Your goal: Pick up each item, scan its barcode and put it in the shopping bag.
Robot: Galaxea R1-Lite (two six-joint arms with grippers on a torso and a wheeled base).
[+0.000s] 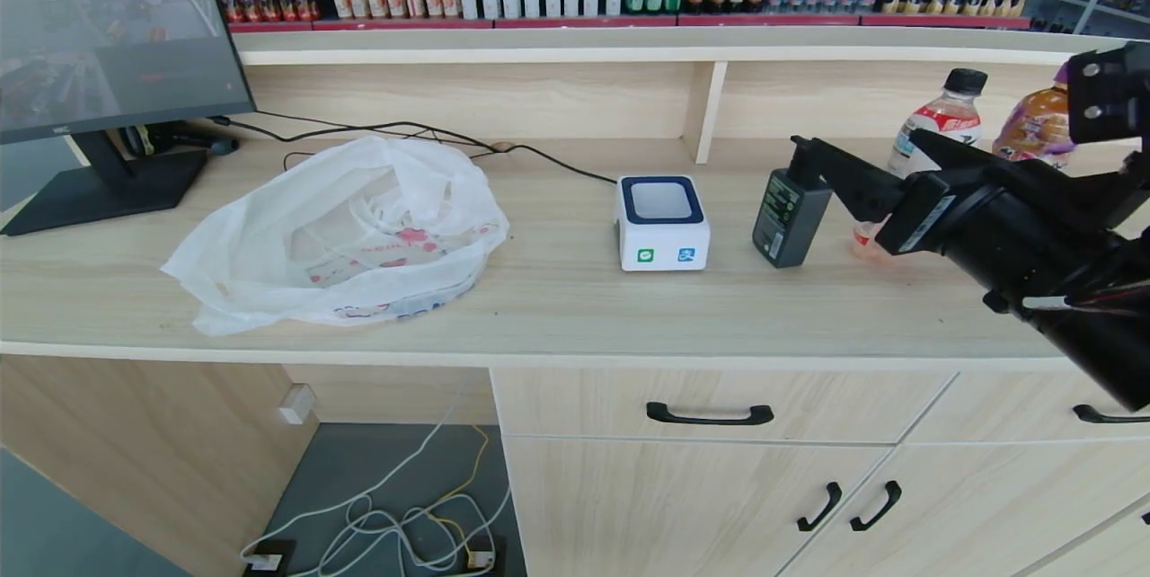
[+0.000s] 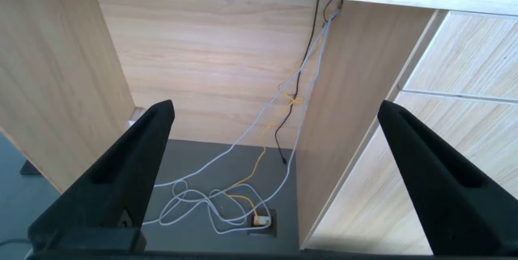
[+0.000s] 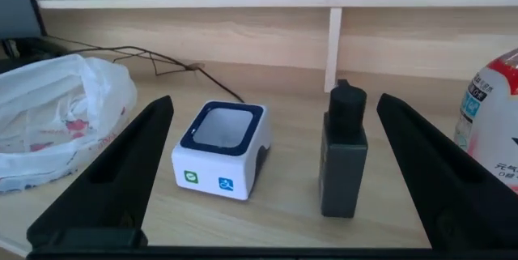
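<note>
Right gripper [image 3: 271, 108] is spread wide and empty, facing the dark bottle [image 1: 791, 210] standing at the scanner's [image 1: 662, 222] 3 o'clock; bag [image 1: 341, 235] is at 9. Left gripper [image 2: 275, 108] gapes too, facing the space under the counter [image 1: 557, 307]. Come in off-centre and a finger probably tips that skinny bottle.

Right arm [image 1: 1006, 226] black; red, white cables [image 1: 1092, 300]; 2 wedge fingers [image 3: 113, 187].

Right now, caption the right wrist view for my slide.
Open right gripper facing a dark bottle, scanner and bag on the counter.
</note>
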